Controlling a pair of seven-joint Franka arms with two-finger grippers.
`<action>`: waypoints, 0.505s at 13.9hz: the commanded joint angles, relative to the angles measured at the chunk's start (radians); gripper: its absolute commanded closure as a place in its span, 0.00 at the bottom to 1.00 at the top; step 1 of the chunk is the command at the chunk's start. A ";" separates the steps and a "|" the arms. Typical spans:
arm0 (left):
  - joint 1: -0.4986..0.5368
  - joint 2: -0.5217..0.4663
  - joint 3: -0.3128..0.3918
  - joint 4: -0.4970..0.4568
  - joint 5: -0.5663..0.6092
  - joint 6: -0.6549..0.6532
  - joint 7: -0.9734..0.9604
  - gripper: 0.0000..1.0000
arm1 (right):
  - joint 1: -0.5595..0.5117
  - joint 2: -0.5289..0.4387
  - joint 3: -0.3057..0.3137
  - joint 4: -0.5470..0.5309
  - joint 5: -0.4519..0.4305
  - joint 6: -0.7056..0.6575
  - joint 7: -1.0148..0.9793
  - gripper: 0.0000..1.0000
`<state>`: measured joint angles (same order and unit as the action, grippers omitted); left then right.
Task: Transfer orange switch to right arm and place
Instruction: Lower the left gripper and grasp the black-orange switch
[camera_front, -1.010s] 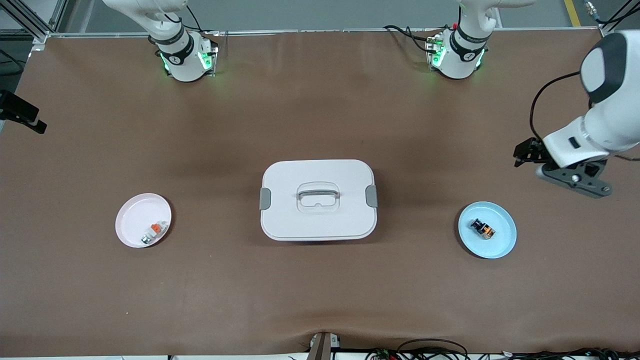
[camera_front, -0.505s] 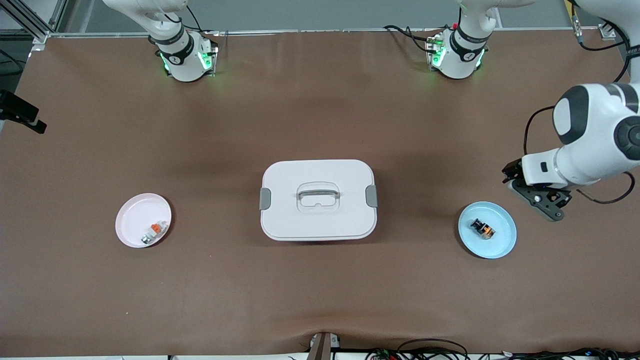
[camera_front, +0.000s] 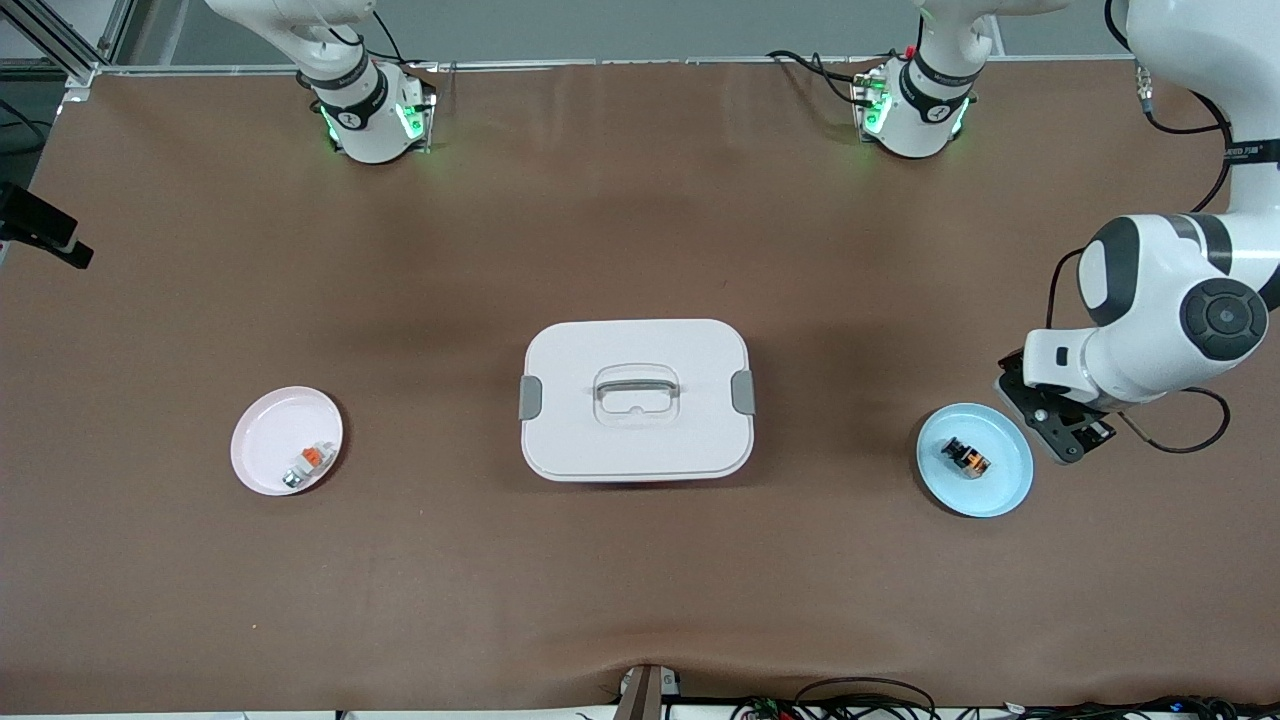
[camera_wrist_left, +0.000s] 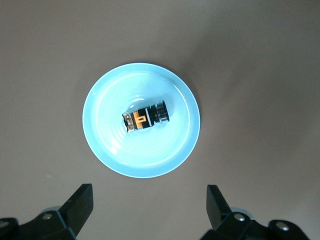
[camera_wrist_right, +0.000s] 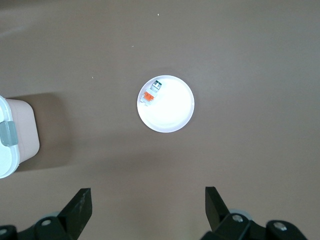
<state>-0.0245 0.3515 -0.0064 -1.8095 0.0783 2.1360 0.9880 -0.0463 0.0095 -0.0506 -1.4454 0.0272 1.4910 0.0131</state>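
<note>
Plates and contents
Orange switch (camera_front: 965, 457) lies in blue plate (camera_front: 1008, 489); left gripper (camera_wrist_left: 149, 205) and right gripper (camera_wrist_right: 147, 204) both released.

left hand (camera_wrist_left: 148, 210) fingers spread | orange switch (camera_wrist_left: 146, 117) on blue plate (camera_wrist_left: 107, 150)

We count two plates, one blue (camera_front: 1008, 490) and one pink (camera_front: 262, 440); one orange switch (camera_front: 966, 456); one whitish piece with an orange tab (camera_front: 306, 466); one lidded white box (camera_front: 637, 440); two robot arms at the far table edge.
</note>
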 joint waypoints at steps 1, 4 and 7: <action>-0.002 0.070 -0.004 0.061 0.018 0.007 0.073 0.00 | -0.006 0.001 0.003 0.014 0.013 -0.015 0.021 0.00; 0.003 0.109 -0.004 0.067 -0.006 0.030 0.069 0.00 | -0.004 0.001 0.003 0.011 0.013 -0.018 0.019 0.00; 0.036 0.127 -0.001 0.064 -0.119 0.035 0.023 0.00 | -0.003 0.001 0.005 0.011 0.013 -0.017 0.019 0.00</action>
<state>-0.0184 0.4634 -0.0064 -1.7624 0.0193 2.1673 1.0271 -0.0463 0.0095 -0.0501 -1.4454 0.0273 1.4865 0.0161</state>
